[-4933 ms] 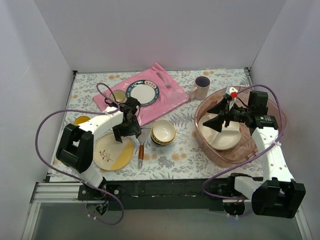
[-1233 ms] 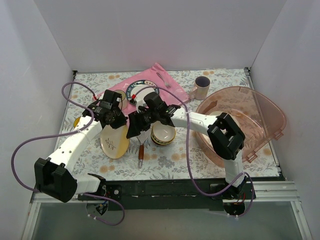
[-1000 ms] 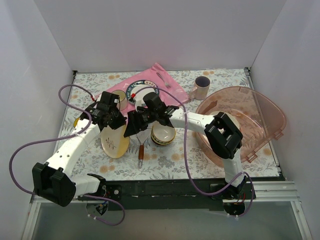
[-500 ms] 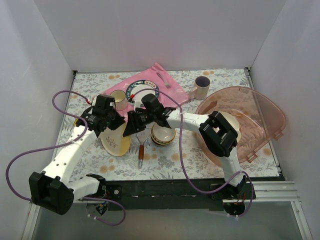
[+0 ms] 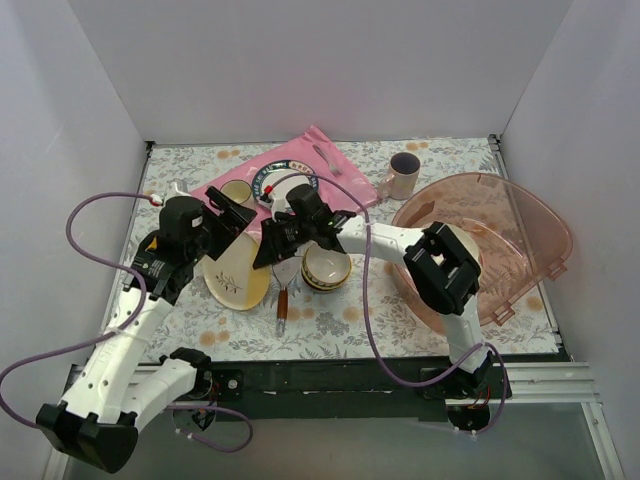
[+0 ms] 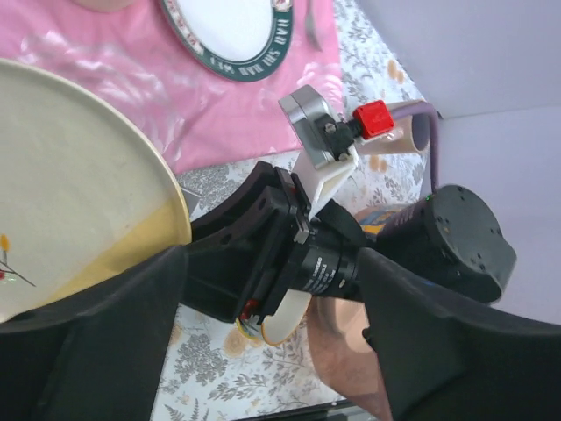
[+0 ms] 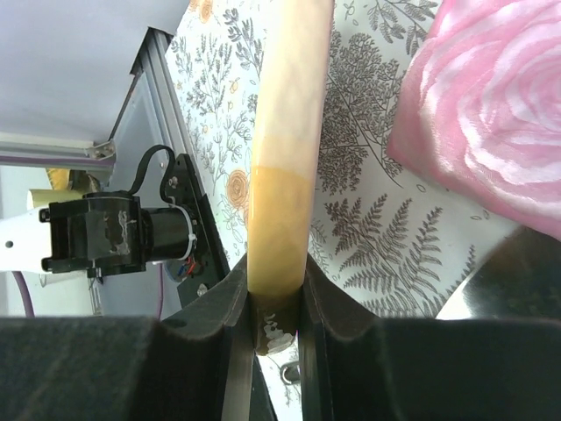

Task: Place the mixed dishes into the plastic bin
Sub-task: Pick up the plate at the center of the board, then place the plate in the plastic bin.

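- Right end effector (image 7: 277, 329) pinched narrow on the rim of the cream plate (image 7: 285, 132); plate stands tilted on edge over the counter (image 5: 350, 320).
- Left end effector (image 6: 272, 263) spread wide, holding nothing, just beside the plate.
- Plastic bin (image 5: 530, 215) sits well apart on the robot's right, past the stacked bowls (image 5: 327, 265).
- Right arm is nearer the bin, so the carry likely goes rightward, and the plate probably needs flattening before release.

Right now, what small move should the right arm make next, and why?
Probably lift the plate slightly: right gripper jaws pinch its rim, left gripper stands open and apart, and the stacked bowls sit between it and the plastic bin.
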Tool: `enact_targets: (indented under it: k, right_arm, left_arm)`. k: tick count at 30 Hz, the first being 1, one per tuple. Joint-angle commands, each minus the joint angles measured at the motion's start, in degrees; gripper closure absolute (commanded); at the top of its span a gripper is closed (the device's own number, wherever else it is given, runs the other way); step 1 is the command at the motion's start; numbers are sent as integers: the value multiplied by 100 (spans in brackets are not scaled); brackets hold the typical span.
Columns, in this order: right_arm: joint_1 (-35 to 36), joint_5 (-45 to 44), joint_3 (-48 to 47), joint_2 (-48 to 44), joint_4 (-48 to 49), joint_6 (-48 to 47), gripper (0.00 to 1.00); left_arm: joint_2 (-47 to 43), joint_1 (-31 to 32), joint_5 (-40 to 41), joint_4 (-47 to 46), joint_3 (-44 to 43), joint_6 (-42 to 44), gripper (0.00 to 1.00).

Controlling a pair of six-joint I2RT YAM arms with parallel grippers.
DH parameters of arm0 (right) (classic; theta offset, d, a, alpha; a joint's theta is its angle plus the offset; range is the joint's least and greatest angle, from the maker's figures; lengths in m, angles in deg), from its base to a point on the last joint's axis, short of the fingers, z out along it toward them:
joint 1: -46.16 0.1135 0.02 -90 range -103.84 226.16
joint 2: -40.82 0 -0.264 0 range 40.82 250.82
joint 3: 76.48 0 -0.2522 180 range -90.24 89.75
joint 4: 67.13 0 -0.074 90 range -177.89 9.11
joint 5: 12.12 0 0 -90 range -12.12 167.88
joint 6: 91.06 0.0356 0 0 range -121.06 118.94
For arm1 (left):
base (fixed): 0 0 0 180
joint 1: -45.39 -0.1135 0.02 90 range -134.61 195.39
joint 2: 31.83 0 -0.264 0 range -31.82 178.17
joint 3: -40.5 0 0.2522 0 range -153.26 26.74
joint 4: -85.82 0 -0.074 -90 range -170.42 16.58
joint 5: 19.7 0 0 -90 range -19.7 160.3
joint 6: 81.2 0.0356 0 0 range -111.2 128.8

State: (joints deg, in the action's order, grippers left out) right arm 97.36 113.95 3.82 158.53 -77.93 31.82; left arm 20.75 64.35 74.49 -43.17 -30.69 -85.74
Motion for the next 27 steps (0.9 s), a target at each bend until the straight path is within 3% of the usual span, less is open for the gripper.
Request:
enact_targets:
  k: [1,5,13,22,27]
  right_arm:
    - [-163,434,-134,-819,460,-300,99]
    - [-259,760,-214,-1065,425,-458,99]
    - [-698,1506,-143,-1786,424,-775,99]
    - [-1928,3263,322,-2516,1215,-758,99]
    - [-2877,3617,472,-2902,1365,-546,99]
  left_arm:
    - [-432,2,-93,-227,-304,287,14]
    - [-792,-6,-146,-394,-418,761,2]
    - [-1829,-6,-410,-1193,-225,1815,2]
    - [-2410,-6,-796,-1405,-5,2256,2]
    - [-2498,-6,-823,-1379,144,2458,2]
